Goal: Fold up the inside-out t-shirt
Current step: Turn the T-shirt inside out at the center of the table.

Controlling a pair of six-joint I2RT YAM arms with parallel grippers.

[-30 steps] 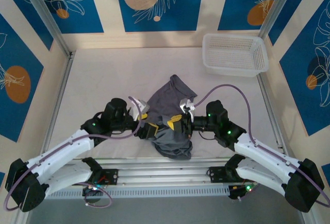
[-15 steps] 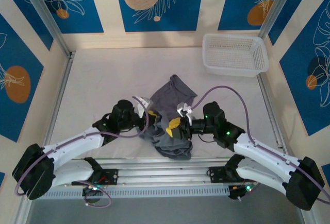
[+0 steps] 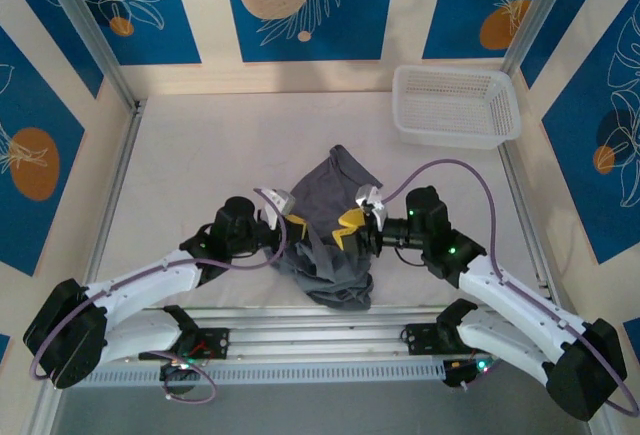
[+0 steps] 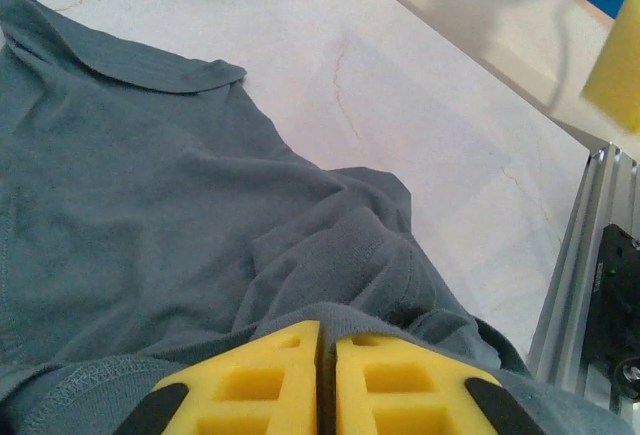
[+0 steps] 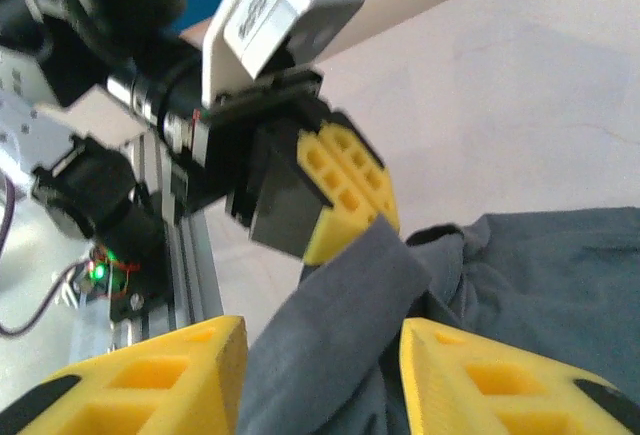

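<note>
Table (image 3: 200, 155) has open room beyond the t-shirt (image 3: 335, 180).

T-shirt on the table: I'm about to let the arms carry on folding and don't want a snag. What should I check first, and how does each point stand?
1. Left hand gripping the t-shirt: ok, shut on a fold.
2. Right hand clear of cloth: not ok. It is open, but a fold lies between its pads.
3. T-shirt lying flat: not ok, bunched in a heap between the two hands.
4. Basket out of the way: ok, at the far right corner, apart from the t-shirt.
5. Which part of the t-shirt the left hand holds: cannot tell.
</note>
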